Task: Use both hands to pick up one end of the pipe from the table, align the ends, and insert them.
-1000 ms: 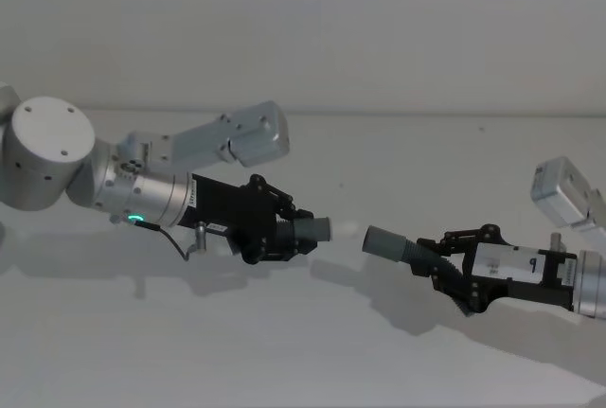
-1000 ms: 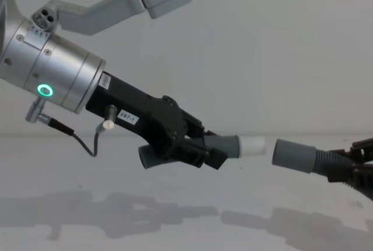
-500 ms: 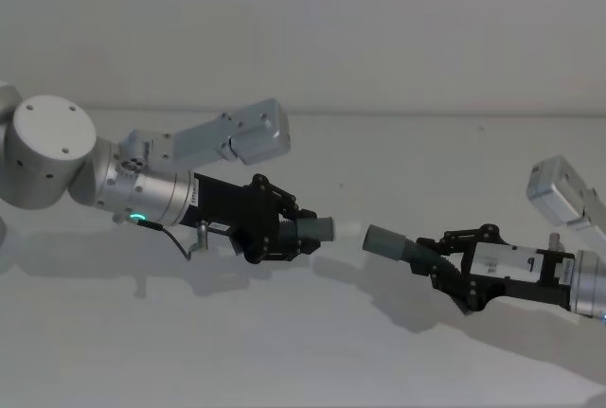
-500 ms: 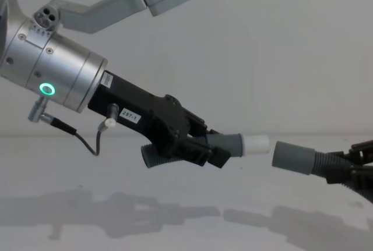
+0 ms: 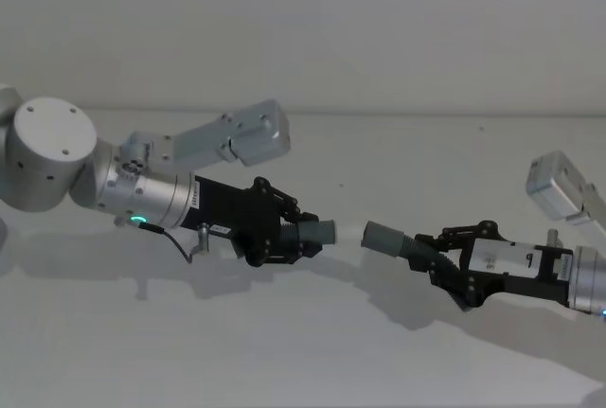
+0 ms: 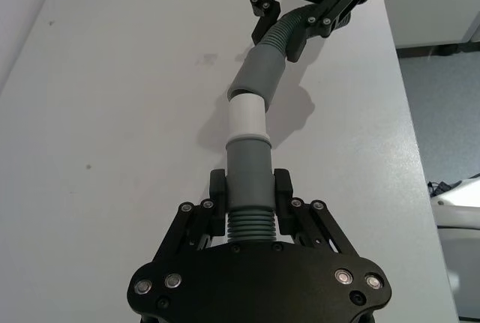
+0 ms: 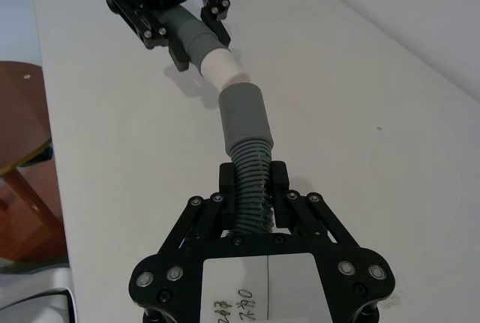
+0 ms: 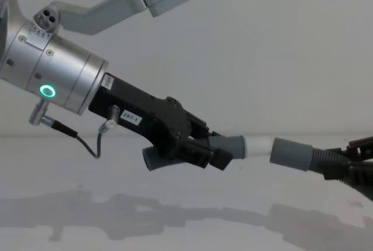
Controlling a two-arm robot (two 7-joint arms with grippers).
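Nearest you, the table [image 5: 284, 361] runs bare across the front. Above it, both pipe pieces are held in the air.

At about 8 o'clock from the scene's middle, your left gripper [image 5: 284, 234] pinches the left pipe [image 8: 230, 146] on the rear of its smooth collar, next to the ribs, so the collar's front and its white tip [image 8: 258, 145] stick out free toward 3 o'clock. The silver wrist with its green ring light [image 8: 46, 92] sits behind it, angled down toward the joint.

At about 4 o'clock, your right gripper [image 5: 461, 271] is clamped on the ribs of the right pipe [image 5: 398, 243], leaving its grey collar [image 8: 291, 154] open-mouthed and aimed back at the white tip. Gripping back from the white tip and the open mouth keeps both ends clear to mate (a grip over either would likely block the insertion).

In the left wrist view the tip [image 6: 246, 115] meets the mouth of the far collar [image 6: 259, 77], but the two pieces form a slight angle rather than one straight line. It looks like a small tilt correction is needed before you push home.

Compared with a second ago, the gap between tip and collar has closed: the ends stood apart then and now touch or nearly touch. The right gripper has also moved inward and a little higher.
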